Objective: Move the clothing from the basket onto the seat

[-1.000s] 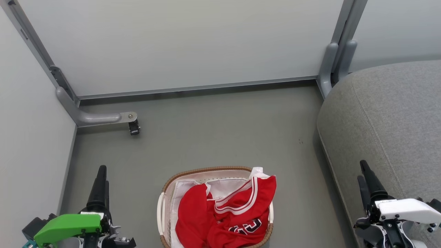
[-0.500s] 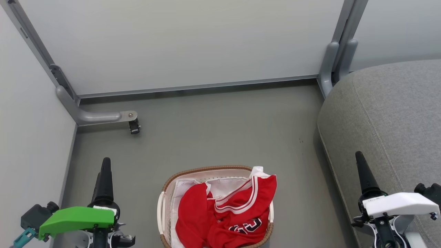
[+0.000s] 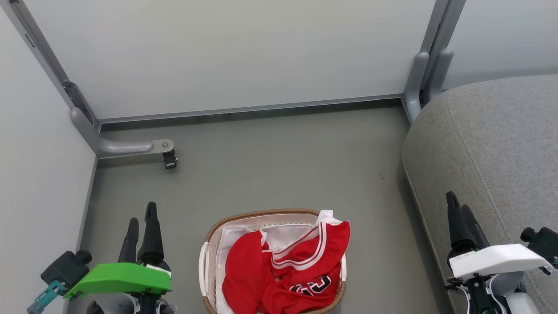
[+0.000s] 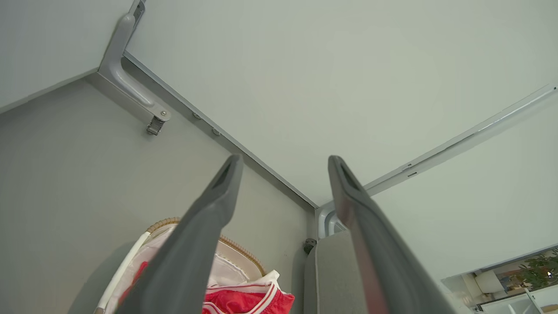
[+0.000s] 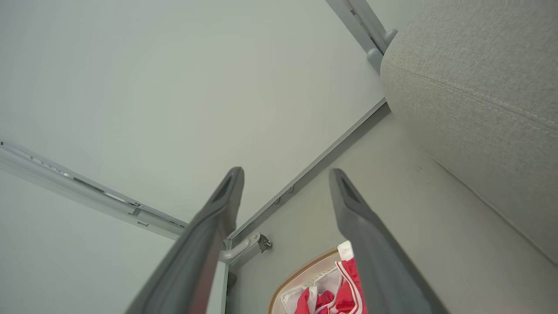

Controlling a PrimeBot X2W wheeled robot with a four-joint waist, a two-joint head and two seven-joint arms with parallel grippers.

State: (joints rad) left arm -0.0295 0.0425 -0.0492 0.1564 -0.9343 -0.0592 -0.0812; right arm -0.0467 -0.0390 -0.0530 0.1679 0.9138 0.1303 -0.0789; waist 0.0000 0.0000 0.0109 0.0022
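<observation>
Lying in a red heap, the clothing (image 3: 261, 279) is filling the basket (image 3: 261, 214), which is standing on the grey floor (image 3: 270, 165) at the near middle of the scene. The jersey (image 3: 309, 266) is draping its white trim over the basket's right rim, part of its black lettering is showing toward the near edge, and a white liner (image 3: 283, 235) is peeking out behind the red fabric at the far side. The seat (image 3: 492, 144) is occupying the right of the scene, apart from the basket with a strip of floor between them. The left gripper (image 3: 142, 213) is hovering to the left of the basket, its two dark fingers standing wide apart and holding nothing. The right gripper (image 3: 457, 201) is hovering at the near right, over the seat's left edge, its fingers likewise spread wide and empty. Neither gripper is touching the clothing. A pale wall panel (image 3: 226, 52) is closing off the far side.
</observation>
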